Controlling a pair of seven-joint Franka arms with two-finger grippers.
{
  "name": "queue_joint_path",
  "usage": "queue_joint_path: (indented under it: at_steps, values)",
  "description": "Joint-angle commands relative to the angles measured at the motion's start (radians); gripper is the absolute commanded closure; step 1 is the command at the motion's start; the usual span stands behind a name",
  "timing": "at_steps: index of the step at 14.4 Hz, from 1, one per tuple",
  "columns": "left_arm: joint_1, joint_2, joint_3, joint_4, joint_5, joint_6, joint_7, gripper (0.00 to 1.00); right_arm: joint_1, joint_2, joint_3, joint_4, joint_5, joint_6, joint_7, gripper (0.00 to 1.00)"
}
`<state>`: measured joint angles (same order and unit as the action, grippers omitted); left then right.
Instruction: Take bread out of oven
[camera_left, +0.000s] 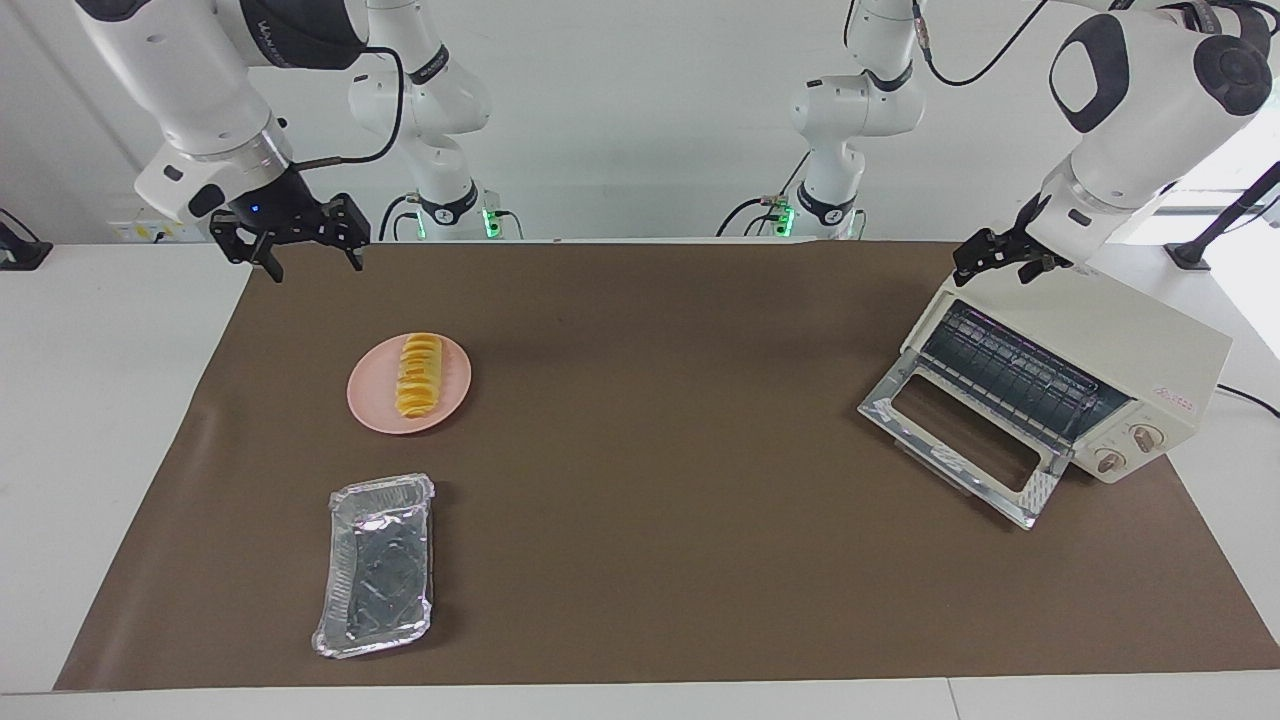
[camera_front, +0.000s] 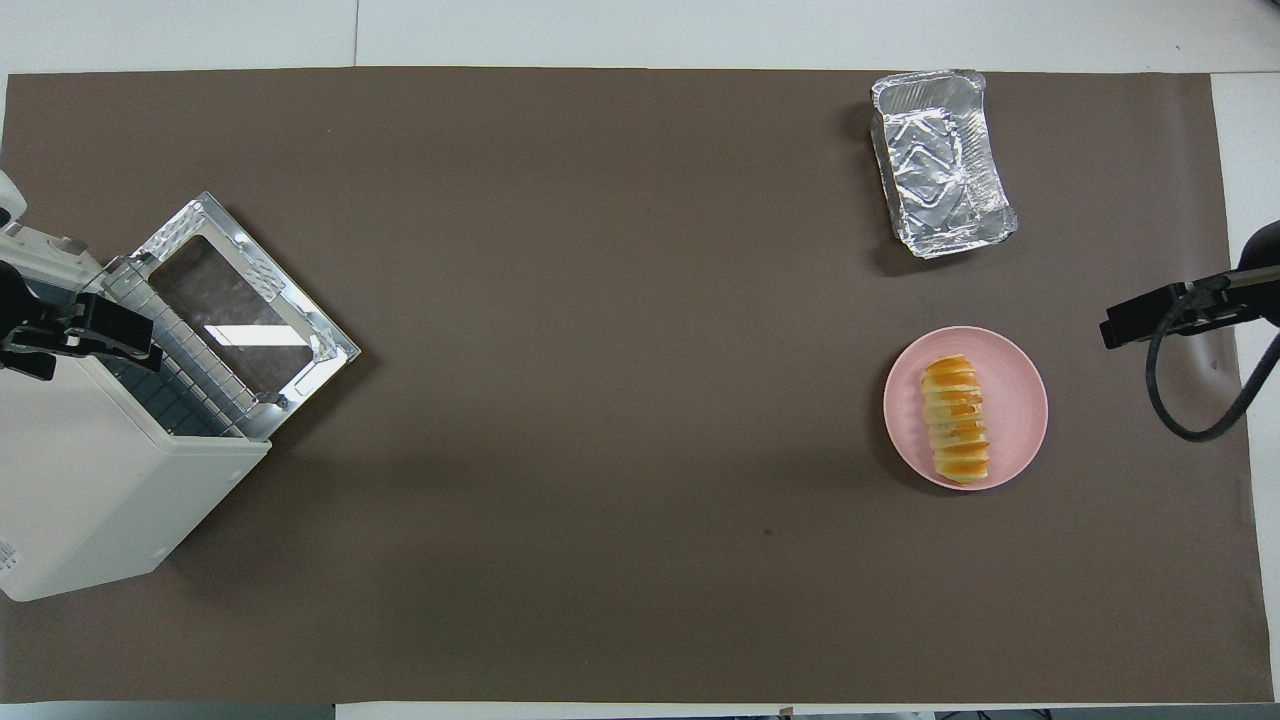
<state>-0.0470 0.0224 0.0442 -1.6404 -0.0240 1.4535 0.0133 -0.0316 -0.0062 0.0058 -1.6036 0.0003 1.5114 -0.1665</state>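
bread (camera_left: 418, 376): lying on the pink plate (camera_left: 452, 396), out of the oven (camera_left: 1090, 372)
oven: sitting with its door dropped open
right gripper (camera_left: 312, 259): hanging empty above the mat's edge, fingers apart
left gripper (camera_left: 996, 260): waiting over the oven's top, fingers apart

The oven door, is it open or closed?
Open. The oven has its glass door dropped down flat onto the mat, so the wire rack inside shows.
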Motion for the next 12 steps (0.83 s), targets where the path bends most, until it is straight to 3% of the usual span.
queue_joint_path:
  at_steps: [1, 12]
  values:
    - [-0.001, -0.022, 0.005, -0.016, -0.010, 0.010, 0.007, 0.00, -0.030, 0.019, 0.014, 0.019, 0.010, 0.001, -0.016, 0.00]
    - [-0.001, -0.022, 0.005, -0.016, -0.010, 0.010, 0.007, 0.00, -0.042, 0.002, 0.020, -0.019, 0.001, 0.015, -0.019, 0.00]
